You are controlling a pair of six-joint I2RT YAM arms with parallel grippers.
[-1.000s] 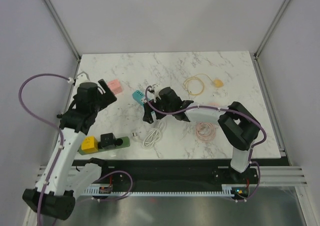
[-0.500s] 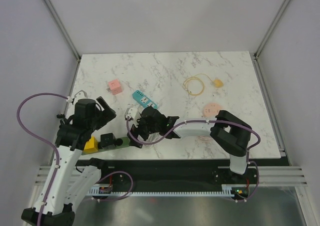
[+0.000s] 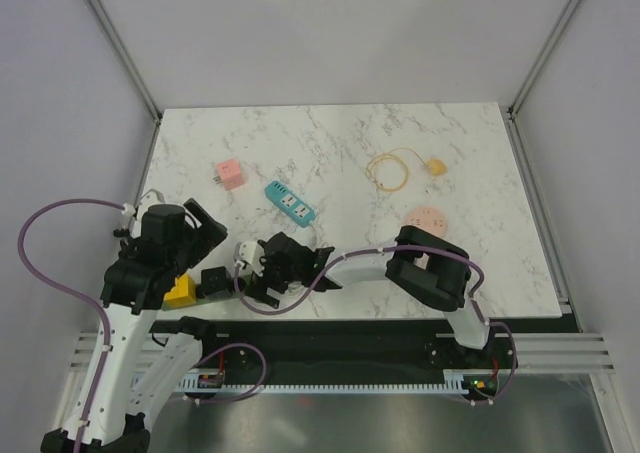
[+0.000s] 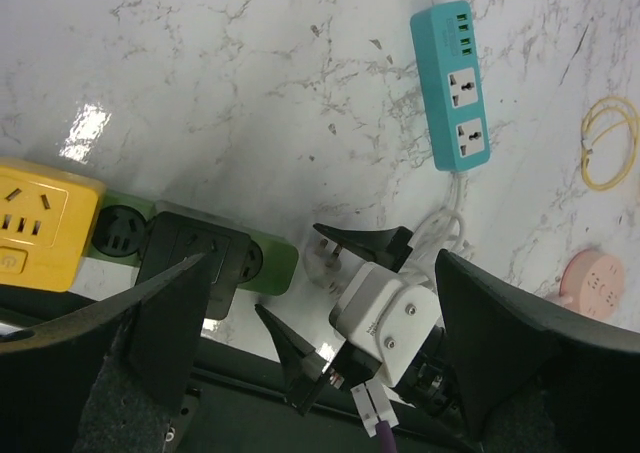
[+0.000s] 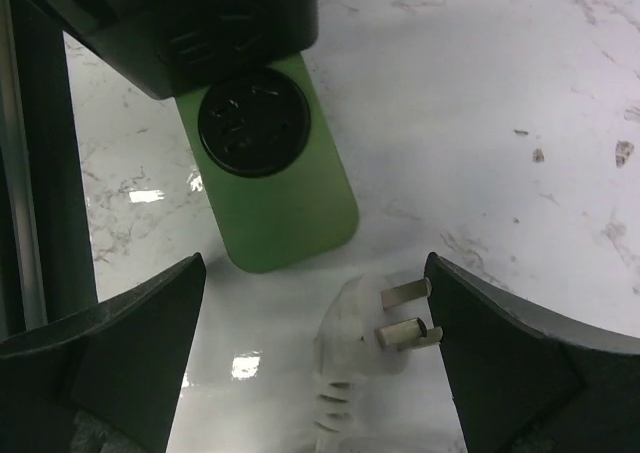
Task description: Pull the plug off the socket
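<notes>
A green socket strip (image 3: 228,285) with a yellow end block (image 3: 179,291) lies at the near left edge. A black plug (image 3: 213,277) sits in it. In the left wrist view the black plug (image 4: 195,258) shows between the yellow block (image 4: 40,223) and the strip's green end (image 4: 268,263). My left gripper (image 3: 208,245) is open above the strip, touching nothing. My right gripper (image 3: 255,273) is open and low just right of the strip's end (image 5: 270,183), straddling a loose white plug (image 5: 360,358) on the table. It holds nothing.
A teal power strip (image 3: 290,203) lies mid-table, its white cable (image 4: 445,223) coiled by my right arm. A pink cube plug (image 3: 230,175), a yellow cable loop (image 3: 392,168) and a pink round socket (image 3: 425,218) lie farther off. The table's near edge is right beside the strip.
Both arms have moved toward the near left. My right gripper travelled from mid-table to the strip's green end. My left gripper came down over the strip.
</notes>
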